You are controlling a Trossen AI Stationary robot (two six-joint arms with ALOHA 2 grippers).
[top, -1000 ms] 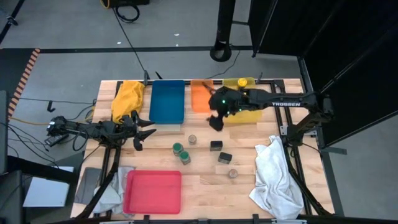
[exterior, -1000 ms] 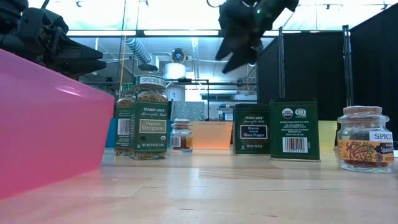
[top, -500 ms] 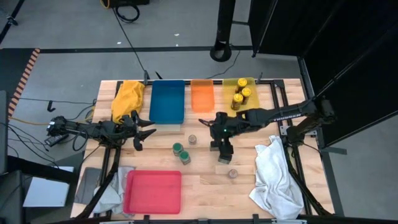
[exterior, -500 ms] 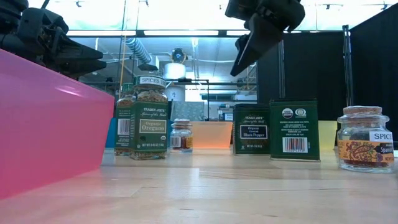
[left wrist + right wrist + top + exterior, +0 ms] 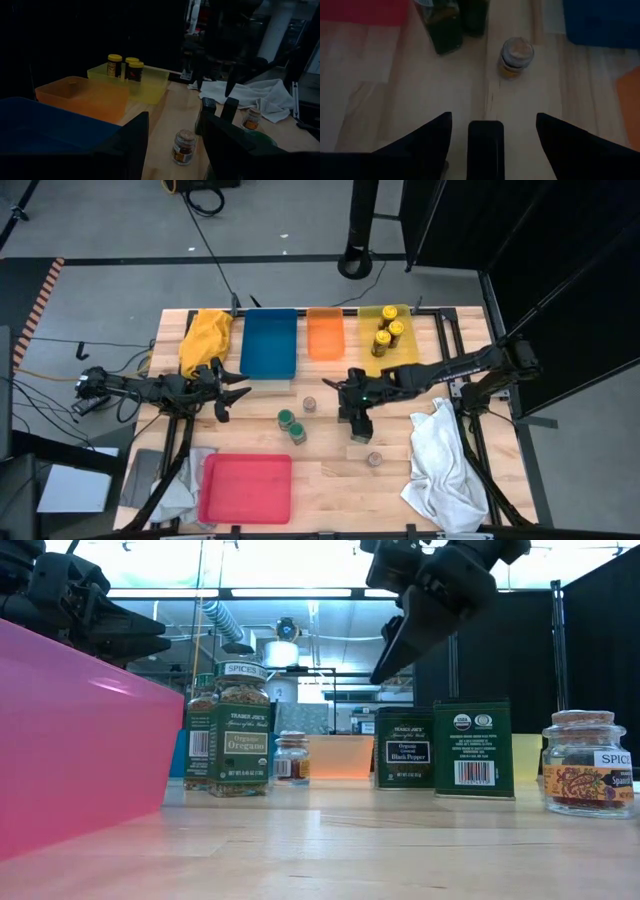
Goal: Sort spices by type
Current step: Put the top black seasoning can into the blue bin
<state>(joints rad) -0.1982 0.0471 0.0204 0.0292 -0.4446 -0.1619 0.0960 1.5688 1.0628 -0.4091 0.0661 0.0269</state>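
High view: the right gripper (image 5: 351, 406) reaches over the middle of the table (image 5: 330, 470), jaws spread wide and holding nothing, directly over 1 of the 2 black boxes (image 5: 347, 416). Its wrist camera shows that box (image 5: 485, 145) between the 2 open fingers (image 5: 427, 137), not touched by either as far as the dim picture lets me judge. The second black box (image 5: 360, 433) sits just beside it, toward the white cloth (image 5: 445, 460).

2 green-lidded jars (image 5: 292, 426) stand close together left of the boxes, with a small grey-topped jar (image 5: 310, 404) just behind them to the right, toward the orange tray. Another grey-topped jar (image 5: 374, 460) stands alone near the front edge. 3 yellow-lidded jars (image 5: 386, 336) stand already in the yellow tray (image 5: 400, 364) at the back, next to the orange tray (image 5: 324, 332). The red tray (image 5: 246, 487) lies at the front left, and a yellow cloth (image 5: 204, 338) is bunched at the back left corner.

The left gripper (image 5: 232, 393) waits at the left edge beside the blue tray, fingers parted and empty.

In the low view the right gripper (image 5: 400, 645) hangs above the boxes (image 5: 472, 748), clear of their tops.
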